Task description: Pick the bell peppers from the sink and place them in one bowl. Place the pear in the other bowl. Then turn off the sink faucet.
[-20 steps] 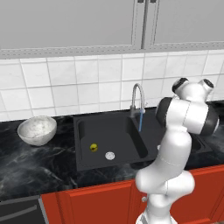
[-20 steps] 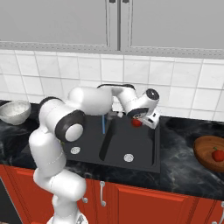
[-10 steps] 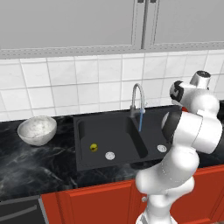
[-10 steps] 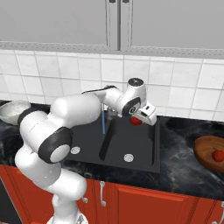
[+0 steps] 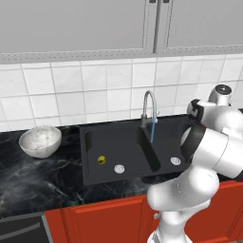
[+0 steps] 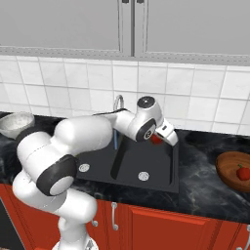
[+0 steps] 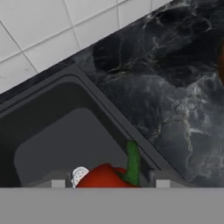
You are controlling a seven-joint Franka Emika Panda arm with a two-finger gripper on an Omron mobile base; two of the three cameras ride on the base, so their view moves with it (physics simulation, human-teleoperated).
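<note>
The gripper [image 6: 157, 138], pinching a red bell pepper [image 7: 107, 176], has swung toward 3 o'clock over the sink [image 6: 146, 158], nearing the brown bowl [image 6: 233, 168].

arm links: glossy white, rounded, bulbous smooth plastic shells [image 6: 78, 139]
joints: dark grey-black bands between the white segments [image 5: 190, 141]
wrist cap: round dark disc with pale rim [image 6: 145, 102]
claw: white block with two small grey fingertips [image 7: 107, 180]
</note>
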